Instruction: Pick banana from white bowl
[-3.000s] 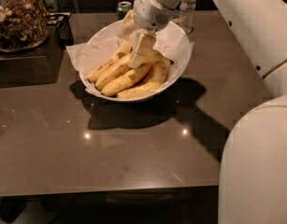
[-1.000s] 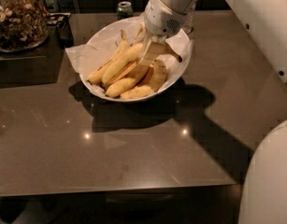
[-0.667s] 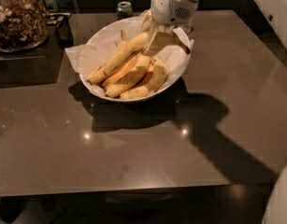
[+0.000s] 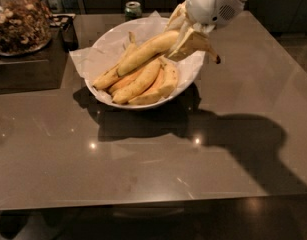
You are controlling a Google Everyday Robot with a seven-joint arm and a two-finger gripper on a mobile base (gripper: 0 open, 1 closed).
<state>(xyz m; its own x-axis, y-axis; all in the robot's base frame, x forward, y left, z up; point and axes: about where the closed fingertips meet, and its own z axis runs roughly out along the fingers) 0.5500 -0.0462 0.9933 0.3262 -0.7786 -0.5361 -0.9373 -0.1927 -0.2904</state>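
The white bowl (image 4: 107, 42), lined with crinkled white paper, stands at the back middle of the dark table. The long banana (image 4: 145, 49) lies slanted over the pile, its left end low among the others and its right end raised above the bowl's right rim. Its thin stem with a dark tip (image 4: 216, 60) sticks out to the right. My gripper (image 4: 183, 33) comes down from the top right and is shut on the banana near its stem end.
Several shorter bananas (image 4: 143, 84) lie in the bowl. A glass jar of nuts (image 4: 18, 19) stands on a dark block (image 4: 28, 69) at the back left. A small green can (image 4: 133, 9) stands behind the bowl. The table's front edge (image 4: 153, 201) runs across near the bottom.
My gripper has closed on the long banana and moved up and to the right. The banana's stem end has risen out of the pile and now hangs past the bowl's right rim.
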